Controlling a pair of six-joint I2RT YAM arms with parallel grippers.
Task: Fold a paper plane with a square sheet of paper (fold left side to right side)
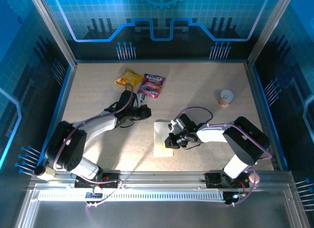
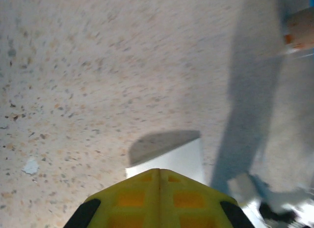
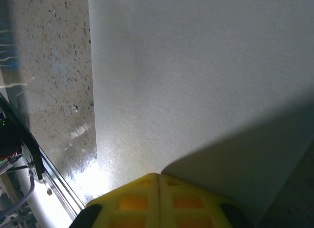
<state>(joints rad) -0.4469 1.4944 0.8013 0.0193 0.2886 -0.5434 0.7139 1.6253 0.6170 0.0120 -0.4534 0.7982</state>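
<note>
Nearest, at lower centre of the top view, one square sheet of paper (image 1: pixel 161 132) lies folded in half on the table (image 1: pixel 98 90), pale and unmarked. The right gripper (image 1: pixel 171 143) is set over the sheet's right part with its yellow fingers (image 3: pixel 132 201) brought fully together and nothing held between them. In the right wrist view white paper is seen directly beneath the tips, so the closed tip is judged to be meant for pressing or pinning the sheet rather than grasping it; contact itself cannot be confirmed. That a fold has been made can be told, though the sheet's right edge is partly hidden by the arm.

Slightly farther, left of centre, the left gripper (image 1: pixel 145 112) is likewise closed and empty. It is aimed at a paper corner seen just ahead in the left wrist view, probably placed as a second holding point.

Farthest, at upper centre, two snack packets are left aside and apart from the sheet: a yellow packet (image 1: pixel 128 78) and a pink packet (image 1: pixel 153 84). One small cup (image 1: pixel 225 97) stands at upper right.
</note>
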